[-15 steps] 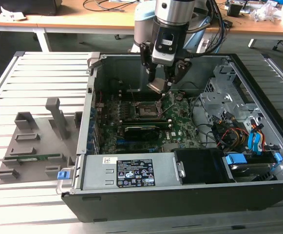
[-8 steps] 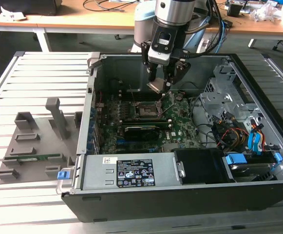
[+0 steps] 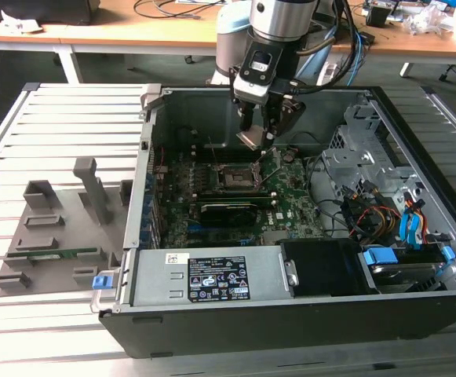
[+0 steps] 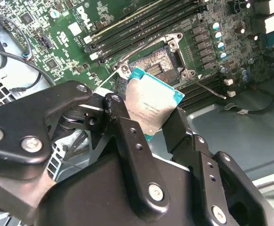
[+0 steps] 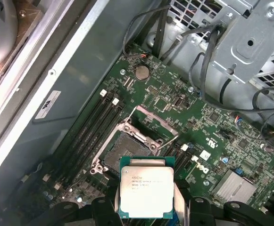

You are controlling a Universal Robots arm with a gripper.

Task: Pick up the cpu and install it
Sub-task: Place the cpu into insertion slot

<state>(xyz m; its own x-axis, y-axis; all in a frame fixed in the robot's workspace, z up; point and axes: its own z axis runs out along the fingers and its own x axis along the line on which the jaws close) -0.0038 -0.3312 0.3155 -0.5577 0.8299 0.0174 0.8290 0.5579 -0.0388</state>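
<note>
Black pincer (image 4: pixel 145 110) clamped on the cpu (image 5: pixel 146 186) — chip tilted, above the open socket (image 5: pixel 125 153).

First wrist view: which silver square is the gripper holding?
The cpu, smooth and printed, clamped in the gripper; the ribbed heatsink sits on the motherboard.

Exterior view looks down on the open black computer case (image 3: pixel 290 322), both wrist views sit close over its green motherboard (image 5: pixel 212 122), sharing the square metal socket (image 4: pixel 158 66).
</note>
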